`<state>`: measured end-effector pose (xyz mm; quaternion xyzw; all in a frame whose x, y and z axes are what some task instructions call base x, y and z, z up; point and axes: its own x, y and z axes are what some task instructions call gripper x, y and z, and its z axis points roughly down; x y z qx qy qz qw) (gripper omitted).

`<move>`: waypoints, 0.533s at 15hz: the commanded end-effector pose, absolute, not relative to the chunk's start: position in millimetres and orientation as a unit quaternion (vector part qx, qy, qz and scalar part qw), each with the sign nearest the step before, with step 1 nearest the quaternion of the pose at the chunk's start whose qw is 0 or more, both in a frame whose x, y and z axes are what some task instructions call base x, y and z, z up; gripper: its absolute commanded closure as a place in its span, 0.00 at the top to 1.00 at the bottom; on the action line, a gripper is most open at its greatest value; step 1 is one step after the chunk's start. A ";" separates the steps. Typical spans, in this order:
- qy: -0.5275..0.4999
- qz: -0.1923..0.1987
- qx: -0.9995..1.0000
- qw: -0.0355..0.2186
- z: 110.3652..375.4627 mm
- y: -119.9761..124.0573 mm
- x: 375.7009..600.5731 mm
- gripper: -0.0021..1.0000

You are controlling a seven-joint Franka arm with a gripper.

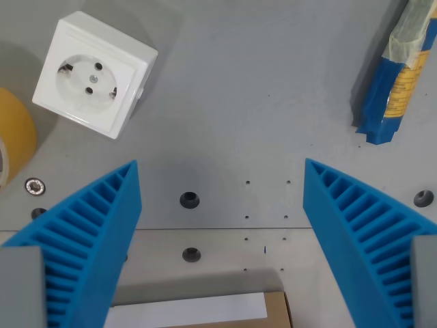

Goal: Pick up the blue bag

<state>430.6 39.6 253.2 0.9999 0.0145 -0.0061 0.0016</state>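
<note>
Blue bag (396,78) lies on your desk (239,102) at the wrist view's upper right, long axis near-vertical, leaning right toward the top, lower end nearest you. Pincer (222,205) wide open, holding nothing, well apart from it.

Blue bag (389,89) lies top right, apparently yellow-labelled, partly cropped.

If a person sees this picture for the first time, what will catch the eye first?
Most striking are the two ribbed blue fingers of the open pincer, filling the lower corners. Next comes the white socket at the upper left, then the blue bag at the wrist view's upper right, with a yellow tape roll at the left edge.
</note>
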 end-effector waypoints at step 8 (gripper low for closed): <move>-0.025 0.006 1.000 0.000 248.5 28.4 433.5 1.00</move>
